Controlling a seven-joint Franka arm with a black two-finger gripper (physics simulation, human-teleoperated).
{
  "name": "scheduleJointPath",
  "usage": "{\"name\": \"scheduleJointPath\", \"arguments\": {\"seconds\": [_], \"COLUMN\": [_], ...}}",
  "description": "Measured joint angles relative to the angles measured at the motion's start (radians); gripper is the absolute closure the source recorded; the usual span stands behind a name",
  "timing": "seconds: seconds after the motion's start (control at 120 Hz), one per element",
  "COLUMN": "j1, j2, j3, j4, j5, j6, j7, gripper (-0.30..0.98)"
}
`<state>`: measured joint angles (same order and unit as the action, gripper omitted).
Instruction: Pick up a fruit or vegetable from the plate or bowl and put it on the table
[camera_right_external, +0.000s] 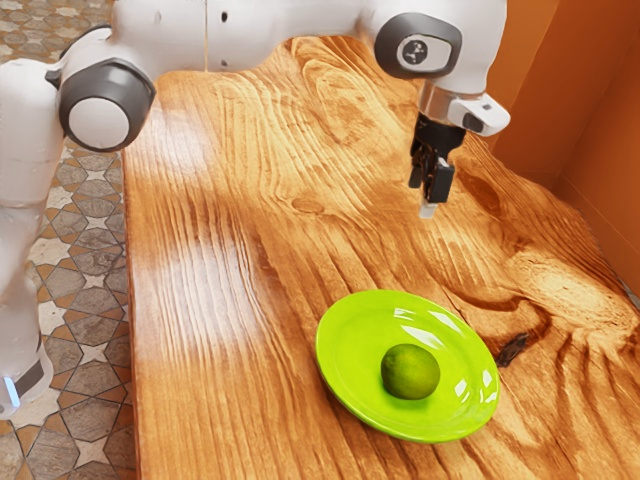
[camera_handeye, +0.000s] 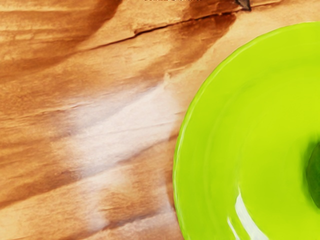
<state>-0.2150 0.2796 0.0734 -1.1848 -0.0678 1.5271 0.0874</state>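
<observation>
My gripper (camera_right_external: 429, 196) hangs over the table in the exterior view, pointing down, higher than the plate and apart from it. A round green lime (camera_right_external: 410, 371) lies on the bright green plate (camera_right_external: 352, 340), a little off its middle. In the wrist view the plate (camera_handeye: 210, 135) reaches in from one side, and part of the lime (camera_handeye: 314, 175) shows at the picture's edge. Nothing touches the lime but the plate under it.
The wooden table (camera_right_external: 220, 380) has wavy grain and glossy patches around the plate. Close to the plate's rim, a dark knot or crack (camera_right_external: 512, 349) marks the wood. An orange wall (camera_right_external: 585, 100) rises behind the table's far edge.
</observation>
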Motion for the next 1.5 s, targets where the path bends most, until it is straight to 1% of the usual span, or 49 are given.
{"name": "scheduleJointPath", "arguments": {"seconds": [0.25,0.383,0.483,0.592,0.633,0.733,0.833,0.933,1.15,1.308,1.5], "j1": [-0.152,-0.199,-0.231,-0.299,-0.314,-0.324,-0.324,-0.314,-0.368,-0.364,-0.364], "j2": [-0.004,-0.005,-0.036,-0.065,-0.096,-0.161,-0.18,-0.189,-0.179,-0.177,-0.161], "j3": [0.002,0.002,0.007,0.008,0.008,0.016,0.049,0.062,0.053,0.054,0.062], "j4": [-0.06,-0.11,-0.173,-0.194,-0.239,-0.349,-0.395,-0.403,-0.398,-0.404,-0.419], "j5": [0.024,0.028,0.029,0.028,0.027,0.026,0.029,0.03,0.009,-0.006,-0.012], "j6": [-0.035,-0.023,-0.005,0.011,0.025,0.059,0.079,0.095,0.207,0.265,0.296], "j7": [0.051,0.084,0.102,0.117,0.122,0.132,0.142,0.15,0.166,0.174,0.181], "gripper": [0.0,0.0,0.0,0.0,0.0,0.0,0.0,0.0,0.0,0.0,0.0]}}
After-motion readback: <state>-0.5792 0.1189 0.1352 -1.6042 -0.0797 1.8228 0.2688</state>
